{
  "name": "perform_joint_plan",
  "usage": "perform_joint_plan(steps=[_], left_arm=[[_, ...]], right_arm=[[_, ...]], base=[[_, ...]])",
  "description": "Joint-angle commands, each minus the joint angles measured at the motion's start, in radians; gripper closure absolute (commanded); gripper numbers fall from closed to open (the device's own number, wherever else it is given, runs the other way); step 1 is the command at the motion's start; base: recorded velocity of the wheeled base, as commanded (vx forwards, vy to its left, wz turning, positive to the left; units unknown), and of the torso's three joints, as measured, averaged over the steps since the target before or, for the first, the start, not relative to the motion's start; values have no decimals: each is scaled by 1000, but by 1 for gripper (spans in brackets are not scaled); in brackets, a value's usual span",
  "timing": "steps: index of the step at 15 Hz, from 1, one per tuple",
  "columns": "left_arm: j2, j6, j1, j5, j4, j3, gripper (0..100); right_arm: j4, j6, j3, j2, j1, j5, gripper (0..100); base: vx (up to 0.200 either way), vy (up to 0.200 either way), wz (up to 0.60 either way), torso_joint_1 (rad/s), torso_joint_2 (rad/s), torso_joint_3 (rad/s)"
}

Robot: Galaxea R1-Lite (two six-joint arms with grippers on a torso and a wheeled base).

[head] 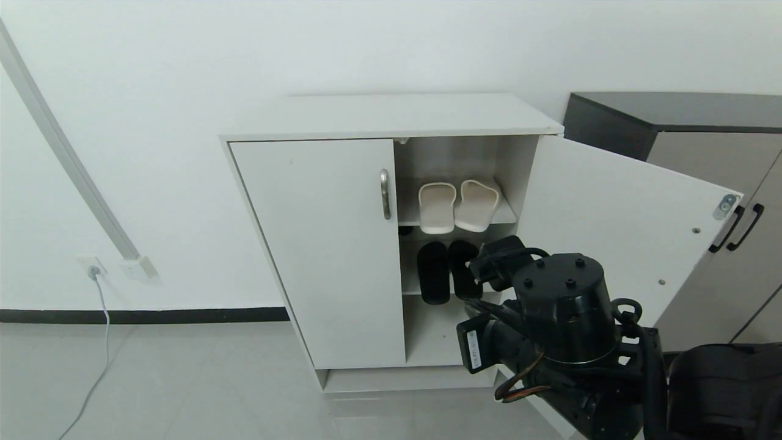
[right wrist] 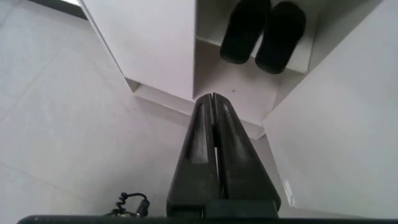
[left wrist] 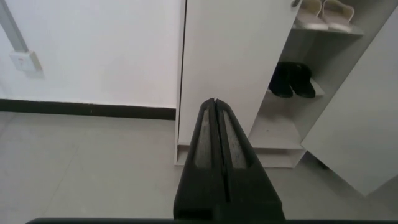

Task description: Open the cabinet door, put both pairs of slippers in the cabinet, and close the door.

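Two pairs of slippers sit inside the cabinet, in the middle of the head view. The white slippers lie side by side on the top shelf. The black slippers lie on the shelf below. So I think the putting-in part is done.

The right door stands wide open, swung out toward the right of the frame. Closing it is the job that is left. The left door is shut.

The right tool is pressed together and holds nothing. It points at the bottom of the cabinet. The left tool is pressed together too, and empty.

The right arm is at the lower right, in front of the open door. I think it sits where the door must swing. A dark cabinet stands at the far right, near the door's edge. A wall socket and its cable are at the lower left, well apart.
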Motion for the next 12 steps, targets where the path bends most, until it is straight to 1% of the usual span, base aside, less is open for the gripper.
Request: perform_joint_plan(steps=[1, 6, 12], left_arm=[[2, 0, 1, 0, 0, 0, 100], [2, 0, 1, 0, 0, 0, 100], [2, -2, 1, 0, 0, 0, 100]], right_arm=[[0, 0, -1, 2, 0, 0, 100], [0, 0, -1, 4, 0, 0, 100], [0, 0, 1, 2, 0, 0, 100]], base=[[0, 0, 0, 129, -466, -339], [0, 0, 0, 155, -477, -324], [0, 0, 0, 192, -506, -313]])
